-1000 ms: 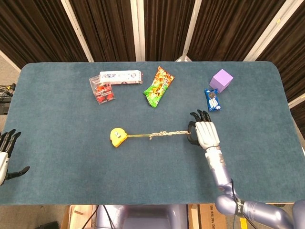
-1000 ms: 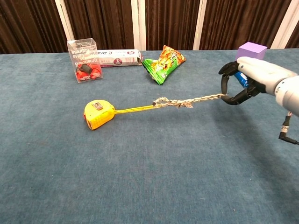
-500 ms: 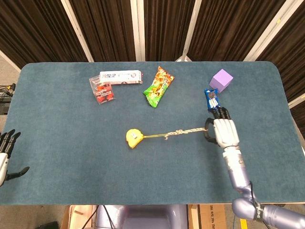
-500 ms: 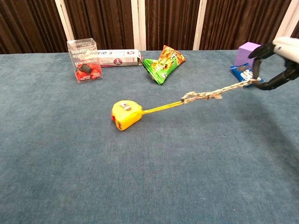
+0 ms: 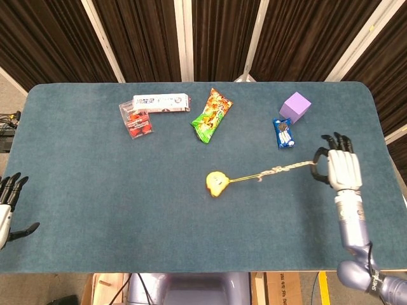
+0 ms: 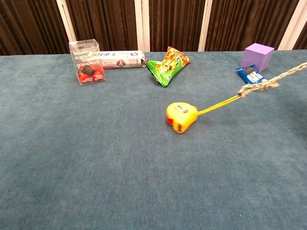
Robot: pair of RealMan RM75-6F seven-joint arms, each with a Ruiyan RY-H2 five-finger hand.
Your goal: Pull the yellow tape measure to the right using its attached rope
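Note:
The yellow tape measure lies near the middle of the blue table. A taut braided rope runs from it up to the right. My right hand grips the rope's far end near the table's right edge, fingers curled around it; the chest view does not show this hand. My left hand hangs off the table's left edge, fingers spread, holding nothing.
A green snack bag, a white tube box, a clear box with red contents, a blue packet and a purple cube lie along the back half.
My right hand has swept to the right, dragging the rope and the tape measure from the left of centre to the middle. The hand has left the chest view. The left hand stayed still.

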